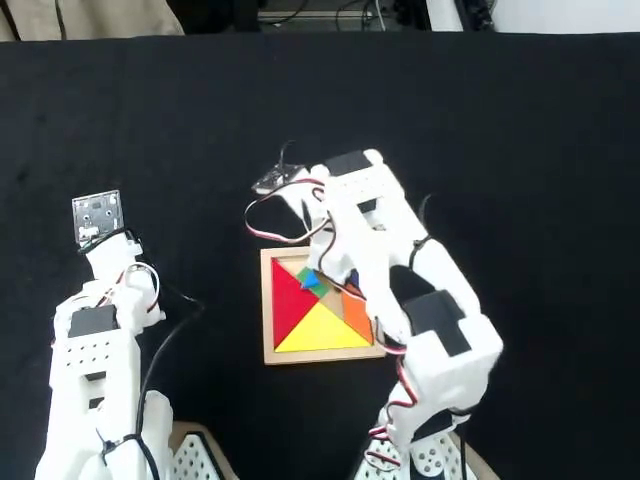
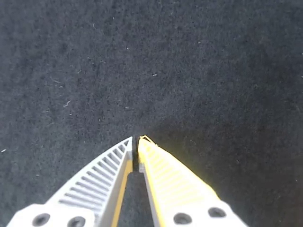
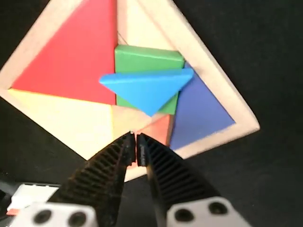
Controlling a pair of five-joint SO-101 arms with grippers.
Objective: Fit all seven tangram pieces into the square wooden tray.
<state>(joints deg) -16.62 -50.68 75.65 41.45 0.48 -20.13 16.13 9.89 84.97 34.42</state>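
— Where is our blue triangle (image 3: 149, 85)?

— It lies askew on the green square (image 3: 142, 59), toward twelve o'clock in the wooden tray (image 1: 268, 300), and isn't seated.

— And our grippers?

— The right gripper (image 3: 136, 142) hovers over the tray, jaws closed on nothing. The left gripper (image 2: 136, 142), at nine o'clock over the black cloth (image 2: 189, 71), is likewise closed and empty.

— How will it handle?

— We judge it light, stiff and probably slick. We'd pinch it from long edge to opposite corner. Whether it rocks, we can't quite tell.
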